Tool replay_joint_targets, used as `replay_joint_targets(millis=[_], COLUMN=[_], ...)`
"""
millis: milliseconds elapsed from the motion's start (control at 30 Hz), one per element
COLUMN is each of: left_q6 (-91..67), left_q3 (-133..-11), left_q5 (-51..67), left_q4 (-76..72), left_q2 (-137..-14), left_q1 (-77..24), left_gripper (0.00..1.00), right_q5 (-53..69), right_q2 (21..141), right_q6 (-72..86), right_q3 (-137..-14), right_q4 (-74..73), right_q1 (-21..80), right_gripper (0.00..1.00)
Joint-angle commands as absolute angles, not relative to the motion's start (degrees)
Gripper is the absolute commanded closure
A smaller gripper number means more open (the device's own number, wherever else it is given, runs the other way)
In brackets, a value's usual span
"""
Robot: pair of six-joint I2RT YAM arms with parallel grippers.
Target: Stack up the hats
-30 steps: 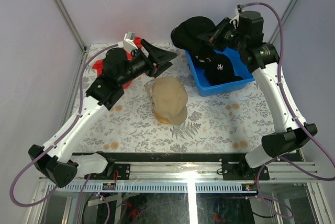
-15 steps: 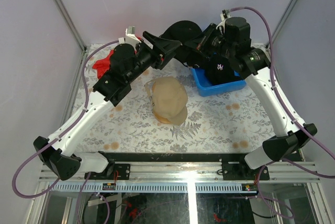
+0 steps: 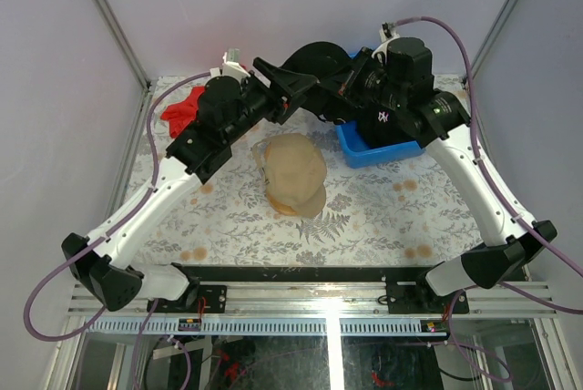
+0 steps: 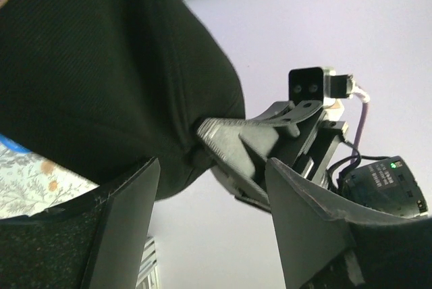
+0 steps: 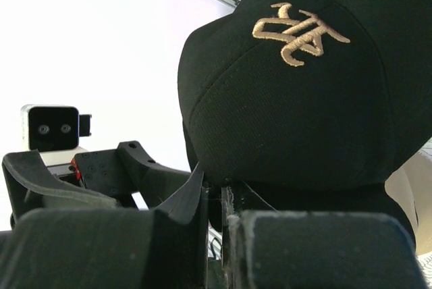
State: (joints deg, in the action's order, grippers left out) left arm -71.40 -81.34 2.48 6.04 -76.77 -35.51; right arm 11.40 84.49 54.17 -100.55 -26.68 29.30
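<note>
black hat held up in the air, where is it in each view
Top external: black hat at top centre.
Left wrist: it fills the upper left.
Right wrist: upper right, its tan embroidery facing the camera.
Shared landmark: the right gripper clamped on the hat's edge, mid-frame in the left wrist view and bottom centre in its own.

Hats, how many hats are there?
3. A tan hat lies on the table. A black hat with gold stitching is up in the right gripper. A black hat with a white logo sits in the blue bin; more may hide underneath.
</note>
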Motion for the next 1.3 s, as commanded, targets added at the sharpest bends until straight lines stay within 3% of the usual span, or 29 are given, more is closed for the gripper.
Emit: replay_joint_targets(millis=[0, 433, 1133, 1200, 1267], left_q6=[-69.33, -68.78, -65.19, -64.94, -64.78], left_q3=[-83.71, -85.16, -88.6, -89.17, -89.14], left_q5=[0.93, 0.03, -7.09, -7.15, -7.6], left_q4=[11.14, 14.61, 10.71, 11.31, 12.31], left_q2=[-73.63, -76.15, -80.32, -81.09, -81.28], left_q1=[-36.25, -37.13, -37.22, -37.1, -37.03], left_gripper=[0.36, 0.36, 0.33, 0.42, 0.72], right_q5=[8.99, 10.09, 23.05, 23.7, 24.12], right_q2=[83.38, 83.77, 81.0, 80.9, 80.51], right_q6=[51.69, 52.42, 56.57, 56.42, 55.92], right_q3=[-104.09, -105.7, -97.69, -97.45, -97.01], right_q4=[-23.29, -23.79, -18.59, -18.22, -17.52], right_q1=[29.69, 29.64, 32.74, 32.91, 32.96], right_gripper=[1.0, 1.0, 1.0, 1.0, 1.0])
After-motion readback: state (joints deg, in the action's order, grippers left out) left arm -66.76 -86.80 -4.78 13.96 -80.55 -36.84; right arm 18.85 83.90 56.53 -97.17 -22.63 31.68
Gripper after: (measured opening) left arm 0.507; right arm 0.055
